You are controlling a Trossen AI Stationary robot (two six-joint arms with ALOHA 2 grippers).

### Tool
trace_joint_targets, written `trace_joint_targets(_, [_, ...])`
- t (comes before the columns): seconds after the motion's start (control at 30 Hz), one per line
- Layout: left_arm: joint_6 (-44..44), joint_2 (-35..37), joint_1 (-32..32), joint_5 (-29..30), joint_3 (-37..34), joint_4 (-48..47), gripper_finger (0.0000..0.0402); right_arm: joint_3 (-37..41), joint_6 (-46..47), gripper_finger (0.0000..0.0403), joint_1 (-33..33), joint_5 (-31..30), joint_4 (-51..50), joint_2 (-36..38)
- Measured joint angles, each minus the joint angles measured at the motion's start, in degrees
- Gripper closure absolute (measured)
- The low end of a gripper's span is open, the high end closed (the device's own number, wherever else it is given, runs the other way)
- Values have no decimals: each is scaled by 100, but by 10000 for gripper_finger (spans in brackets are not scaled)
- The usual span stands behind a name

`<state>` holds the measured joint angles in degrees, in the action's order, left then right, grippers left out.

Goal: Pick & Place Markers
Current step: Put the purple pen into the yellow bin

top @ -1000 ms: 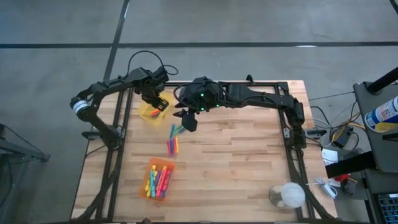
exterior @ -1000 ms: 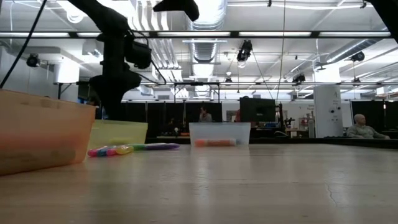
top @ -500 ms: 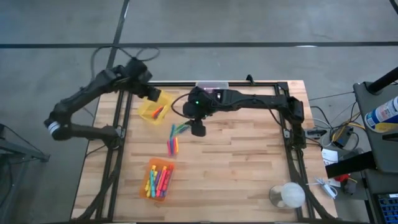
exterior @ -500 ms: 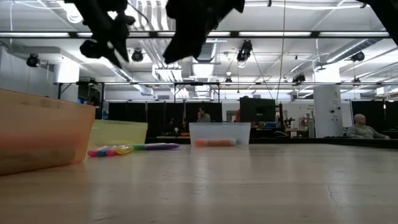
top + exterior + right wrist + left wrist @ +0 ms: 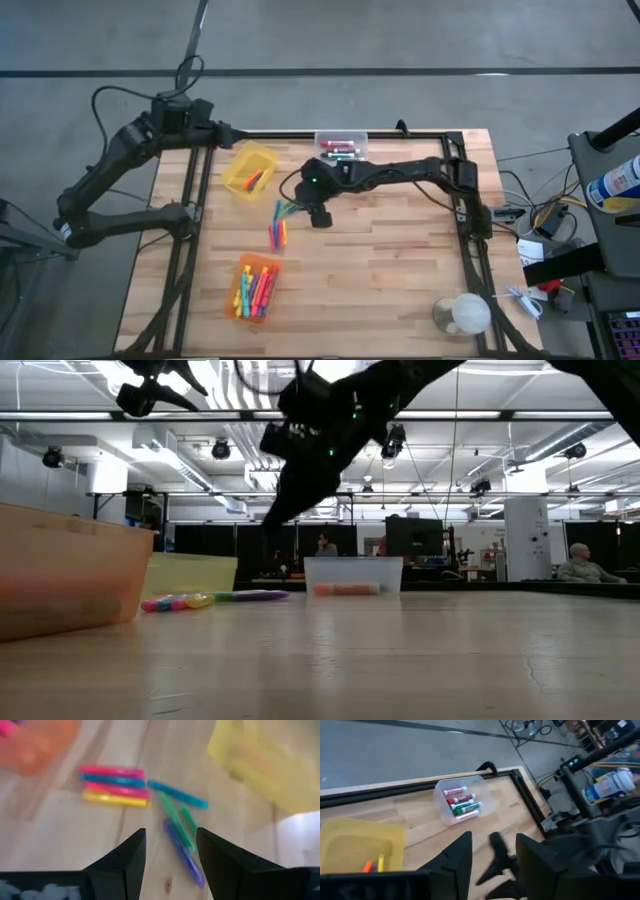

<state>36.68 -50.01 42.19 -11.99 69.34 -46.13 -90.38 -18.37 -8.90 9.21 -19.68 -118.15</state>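
Butcher-block table (image 5: 400,260), slim cylindrical markers (image 5: 279,222)

Grey concrete floor (image 5: 420,35) is seen around the butcher-block table (image 5: 390,270), crossed by dark seam lines. Beyond the table, an open industrial ceiling (image 5: 520,390) with ducts and strip lights (image 5: 500,415) is shown. Seated people (image 5: 578,565) are visible far back. A white column (image 5: 522,540) is visible at right.

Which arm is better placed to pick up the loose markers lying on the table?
Right. Its open end effector hangs right beside the loose markers, which fill its wrist view; the left end effector sits open at the table's far edge.
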Motion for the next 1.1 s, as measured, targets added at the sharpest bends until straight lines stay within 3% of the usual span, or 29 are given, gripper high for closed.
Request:
trace_joint_targets(0.13, [150,34,0,-4,0,-1,257,-186,-13,236,-73,0,-190,-390])
trace_joint_targets(0.3, [248,36,0,-74,-4,-15,257,-727,-66,236,-216,-13,-1127,-806])
trace_joint_targets(0.53, [254,27,-7,-77,-26,-15,257,-1654,-479,236,-331,-12,-1804,-1402])
trace_joint_targets(0.73, [308,53,-7,-76,-26,-17,257,-2614,-739,236,-347,-15,-2990,-2102])
trace_joint_targets(0.93, [329,84,-9,-112,-26,-15,257,-2884,-432,240,-388,9,-3083,-2286])
trace_joint_targets(1.1, [328,86,-9,-121,-26,-10,257,-2890,-112,277,-387,9,-3271,-2312])
